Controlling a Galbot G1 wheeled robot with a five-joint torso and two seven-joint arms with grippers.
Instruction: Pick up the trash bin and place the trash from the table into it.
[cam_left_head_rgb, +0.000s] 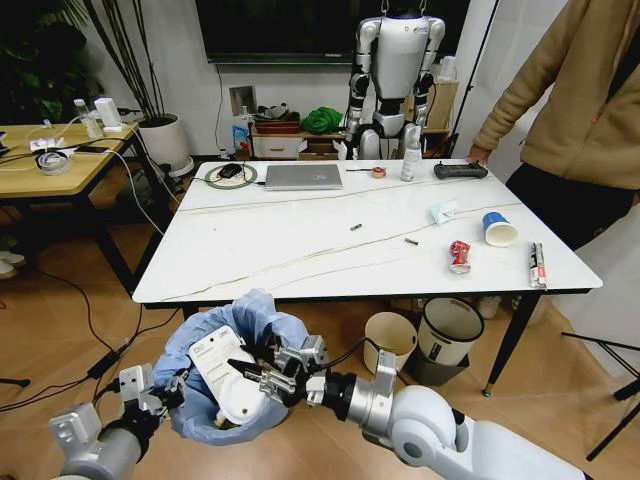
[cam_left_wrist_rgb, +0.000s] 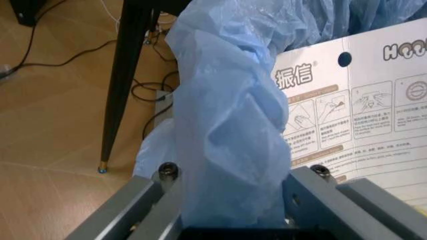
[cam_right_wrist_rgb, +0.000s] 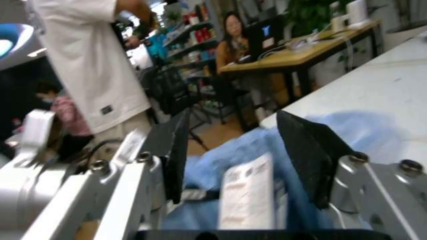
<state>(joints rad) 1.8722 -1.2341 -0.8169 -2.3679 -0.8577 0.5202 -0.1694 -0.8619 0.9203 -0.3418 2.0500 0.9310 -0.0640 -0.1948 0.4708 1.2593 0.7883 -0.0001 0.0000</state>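
The trash bin (cam_left_head_rgb: 238, 325), lined with a billowing light-blue bag (cam_left_wrist_rgb: 227, 115), hangs below the table's (cam_left_head_rgb: 300, 250) near edge. My left gripper (cam_left_head_rgb: 172, 392) (cam_left_wrist_rgb: 227, 180) is shut on its bagged rim. A flat white packet (cam_left_head_rgb: 222, 372) (cam_left_wrist_rgb: 360, 100) (cam_right_wrist_rgb: 245, 200) stands inside the bin. Over it my right gripper (cam_left_head_rgb: 252, 372) (cam_right_wrist_rgb: 230, 150) is open, the packet beyond its spread fingers. On the table's right part lie a crushed red can (cam_left_head_rgb: 459, 256), a blue-and-white cup (cam_left_head_rgb: 499, 230), a crumpled paper (cam_left_head_rgb: 442, 211) and a narrow packet (cam_left_head_rgb: 537, 265).
A grey laptop (cam_left_head_rgb: 303, 176), a spray bottle (cam_left_head_rgb: 410, 155) and a black device (cam_left_head_rgb: 460, 171) sit at the table's far side. A cream bin (cam_left_head_rgb: 390, 340) and a black-rimmed white bin (cam_left_head_rgb: 450, 330) stand under it. A person (cam_left_head_rgb: 570, 100) stands at the right corner. A black table leg (cam_left_wrist_rgb: 127, 75) is near the bin.
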